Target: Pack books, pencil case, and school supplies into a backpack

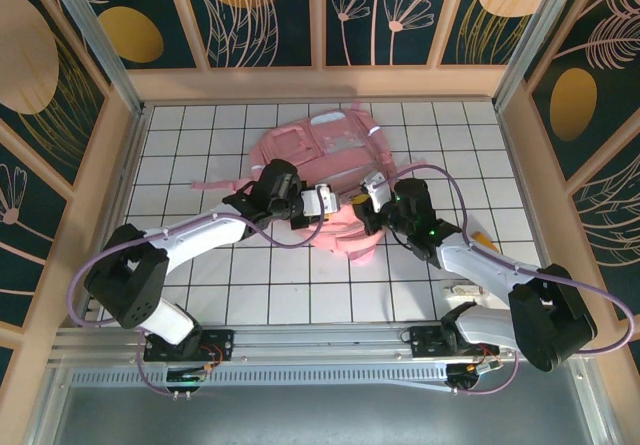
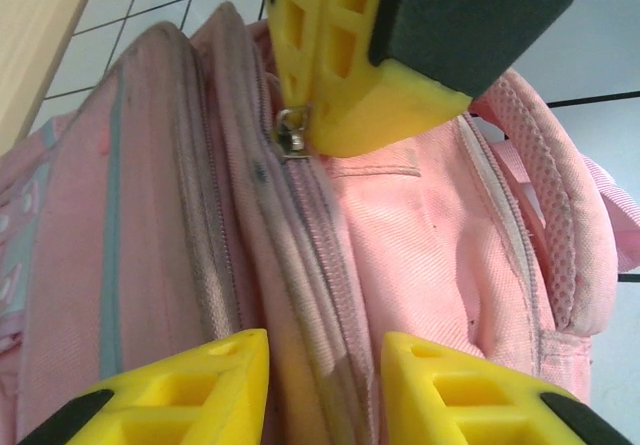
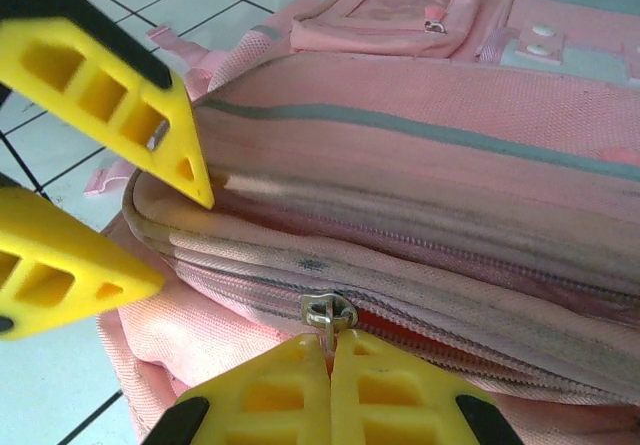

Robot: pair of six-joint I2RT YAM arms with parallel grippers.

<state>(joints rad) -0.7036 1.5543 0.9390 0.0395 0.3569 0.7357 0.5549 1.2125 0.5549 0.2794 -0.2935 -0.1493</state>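
The right tool [image 3: 330, 353] is closed flat on the zipper pull [image 3: 328, 313], its jaws meeting with the metal tab pinched between them; the right wrist view gives this grip head-on, while from above the arms' bulk hides the tips. The left tool [image 2: 325, 343] stands narrow, its jaws a little apart, with the zipped ridge of the backpack [image 2: 420, 255] running between them toward 12 o'clock; whether they press the fabric I cannot tell. The left wrist view adds a padded mesh strap [image 2: 560, 215] at 3 o'clock; the right wrist view adds a front pocket [image 3: 385, 10] at 12 o'clock and a red sliver just past the pull, too small to name. From above, the backpack lies in the middle of the counter [image 1: 200, 265], with both tools at its 6 o'clock edge; a small orange item [image 1: 483, 236] sits at 3 o'clock of the right tool, half covered by the arm; a pale packet [image 1: 462, 290] lies at 5 o'clock, blurred.
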